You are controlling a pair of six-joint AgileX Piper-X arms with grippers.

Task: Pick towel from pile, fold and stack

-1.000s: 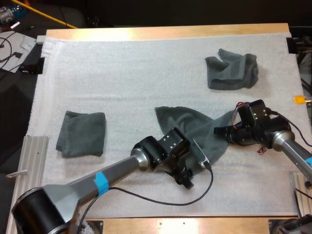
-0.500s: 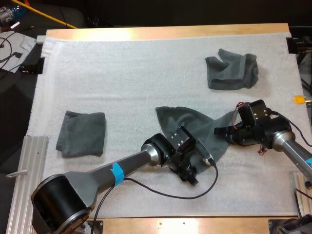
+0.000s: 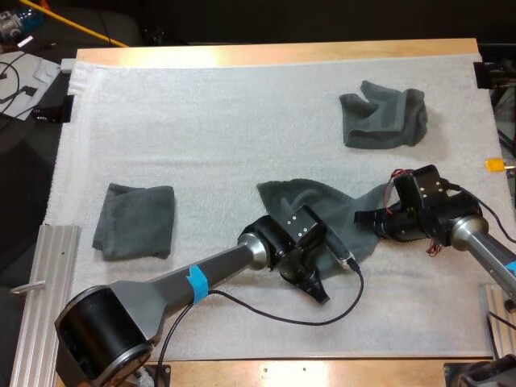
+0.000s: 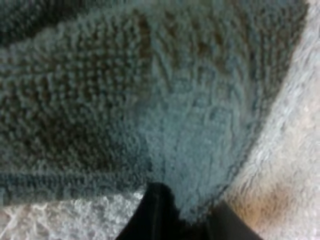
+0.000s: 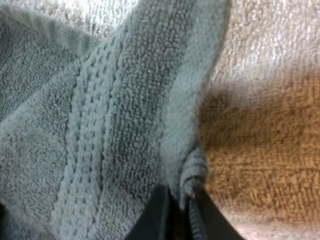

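1. A dark grey-green, looped-cloth spread towel (image 3: 318,201) lies rumpled on the white fleecy mat (image 3: 226,121), centre right of the high view, between the two arms.
2. The left gripper (image 3: 317,289) comes in from the lower left and sits at the spread towel's near edge, just below the middle of the frame. Its wrist covers part of the cloth.
3. In the left wrist view, its two black fingers (image 4: 156,212) are clamped on a corner of the spread towel. The cloth bunches down between them, with bare mat just beside.
4. The right gripper (image 3: 364,218), at the right of the high view, is at the spread towel's right-hand corner.
5. In the right wrist view, its black fingers (image 5: 159,215) pinch a rolled hem of the spread towel from both sides.
6. A crumpled towel (image 3: 383,113) of the same dark grey-green cloth lies in the upper right, well apart from both grippers.
7. A folded towel (image 3: 135,220), a flat dark grey-green rectangle, rests on the mat at middle left, well apart from the arms' tips.
8. The wooden table (image 3: 282,53) shows as a pale strip along the mat's far side.
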